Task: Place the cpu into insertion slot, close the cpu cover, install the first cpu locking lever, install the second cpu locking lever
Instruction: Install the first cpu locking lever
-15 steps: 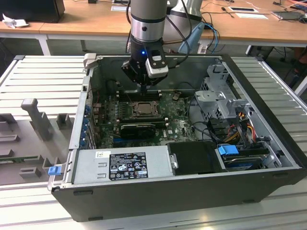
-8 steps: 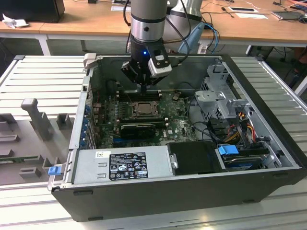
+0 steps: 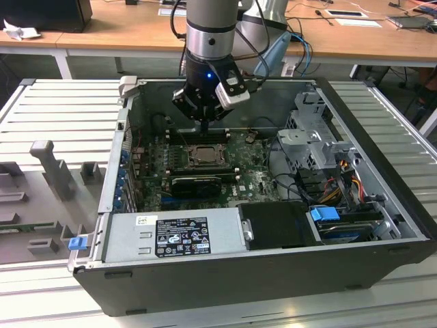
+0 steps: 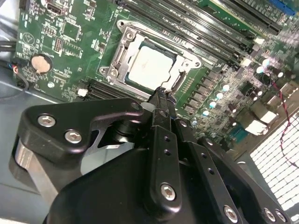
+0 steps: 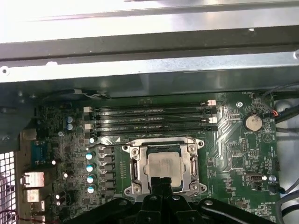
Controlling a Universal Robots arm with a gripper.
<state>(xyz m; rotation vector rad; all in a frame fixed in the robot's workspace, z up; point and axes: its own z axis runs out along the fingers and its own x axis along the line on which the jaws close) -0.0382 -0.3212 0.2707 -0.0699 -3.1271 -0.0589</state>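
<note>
The cpu (image 4: 149, 67) lies flat in the insertion slot (image 5: 198, 142) on the green motherboard (image 3: 256, 179), its pale metal top showing. The cpu cover (image 5: 140, 168) lies down around the chip as a dull-silver frame. I cannot tell how the locking levers stand. My gripper (image 4: 161, 93) hangs just above the edge of the socket, shut with nothing between its fingers. In the exterior view the gripper (image 3: 205, 128) hovers over the cpu (image 3: 203, 156) inside the open computer case. In the first wrist view the gripper (image 5: 161, 181) overlaps the near edge of the cpu (image 5: 163, 161).
Long black memory slots (image 5: 149, 119) run beside the socket. A black ridged heatsink (image 3: 196, 183) sits on its other side. The power supply (image 3: 171, 236), a drive cage (image 3: 311, 137) and loose cables (image 3: 334, 184) fill the rest of the case. A coin battery (image 5: 253, 122) is on the board.
</note>
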